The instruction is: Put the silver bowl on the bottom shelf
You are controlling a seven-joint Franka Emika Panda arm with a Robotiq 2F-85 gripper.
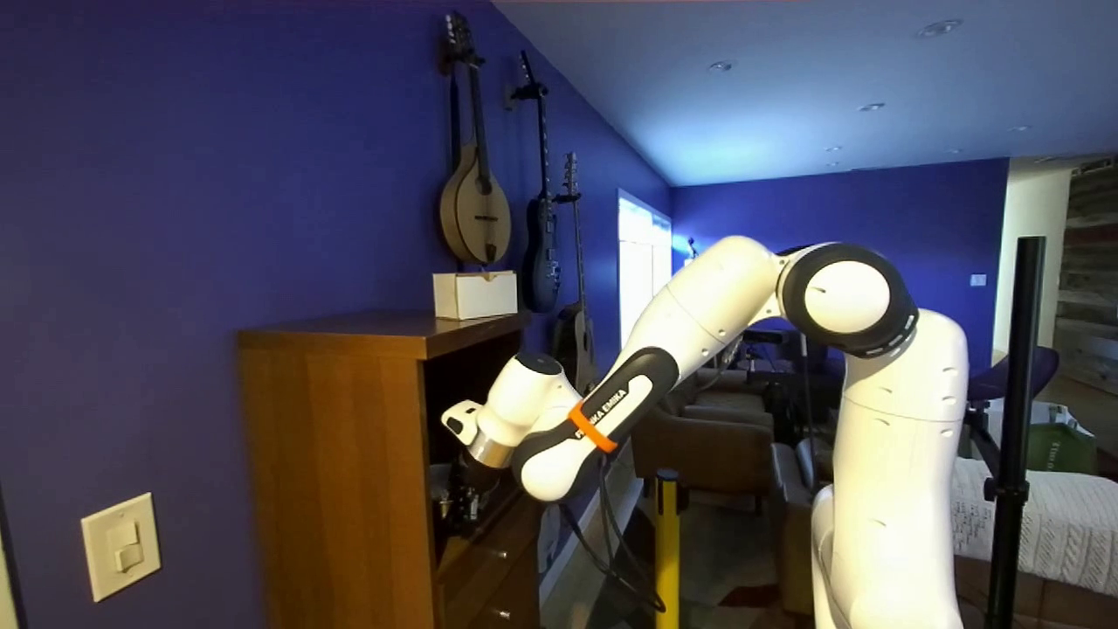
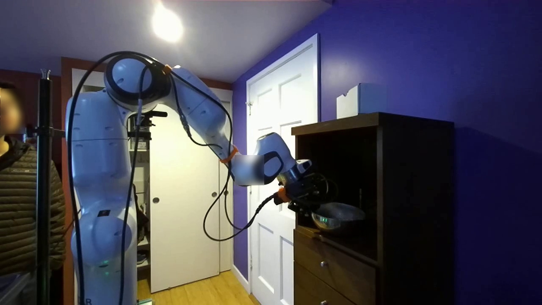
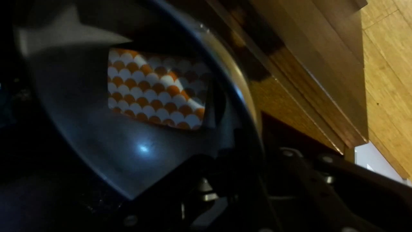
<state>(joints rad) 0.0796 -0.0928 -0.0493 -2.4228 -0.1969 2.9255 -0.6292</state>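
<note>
The silver bowl (image 2: 338, 222) is inside the cabinet's open compartment in an exterior view, at or just over the bottom shelf (image 2: 360, 249); I cannot tell whether it touches the board. In the wrist view the bowl (image 3: 106, 141) fills the left side, with an orange-and-white scalloped packet (image 3: 157, 90) inside it. My gripper (image 3: 254, 154) straddles the bowl's near rim, one finger inside and one outside, and is opening. The gripper (image 2: 312, 207) reaches in through the cabinet's open front. In an exterior view the gripper (image 1: 461, 511) is partly hidden by the cabinet's side.
The brown cabinet (image 2: 415, 190) has a side wall and a top board close around the arm. A white box (image 1: 476, 295) stands on its top. Drawers with knobs (image 2: 334, 264) lie below the opening. A yellow post (image 1: 667, 542) stands beside the arm, and guitars hang on the wall.
</note>
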